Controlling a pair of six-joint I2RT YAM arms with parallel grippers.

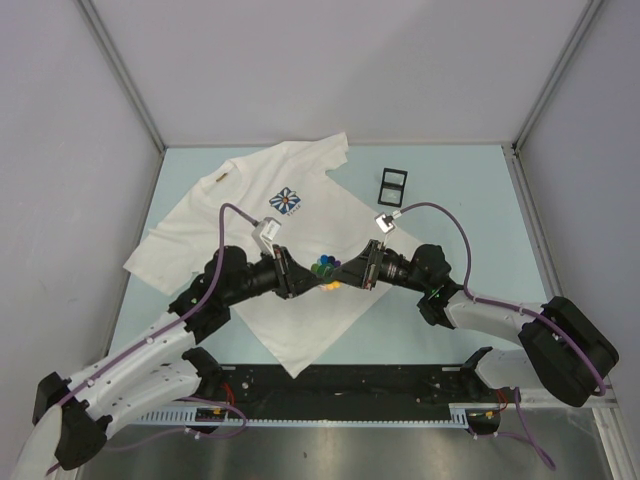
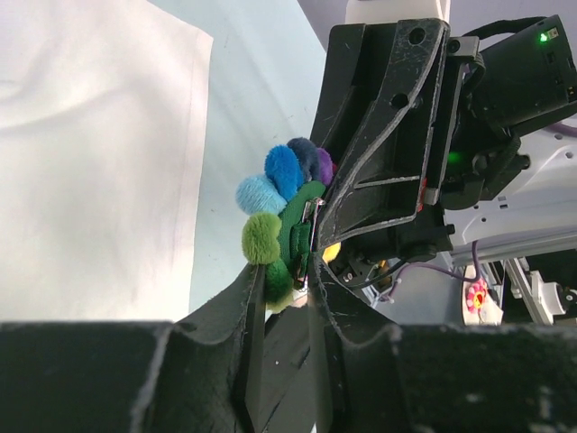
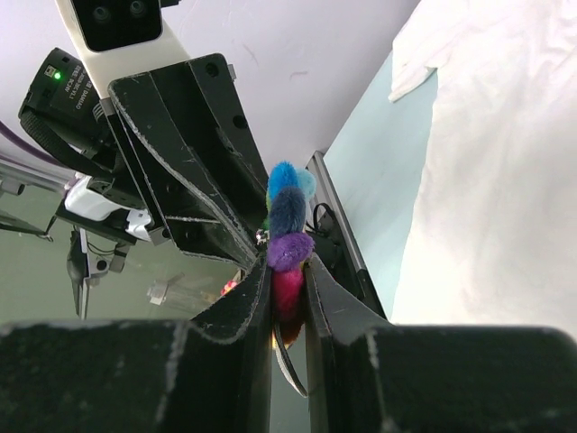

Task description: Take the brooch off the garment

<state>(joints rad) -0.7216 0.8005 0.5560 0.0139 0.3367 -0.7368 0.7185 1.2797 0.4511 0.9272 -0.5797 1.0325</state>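
The brooch (image 1: 325, 267), a flower of several coloured pom-poms, is held between both grippers well above the white T-shirt (image 1: 340, 200). My left gripper (image 1: 303, 279) is shut on its green side (image 2: 270, 244). My right gripper (image 1: 346, 274) is shut on its pink and purple side (image 3: 290, 271). The two sets of fingertips meet tip to tip. The shirt lies flat, with its blue-and-white flower emblem (image 1: 288, 202) and tan collar label (image 1: 222, 177) showing. It also shows in the left wrist view (image 2: 90, 162) and the right wrist view (image 3: 505, 180). The brooch no longer touches the cloth.
A small black rectangular frame (image 1: 392, 186) lies on the pale blue table right of the shirt. Grey walls close in the back and sides. The arms' mounting rail (image 1: 330, 400) runs along the near edge.
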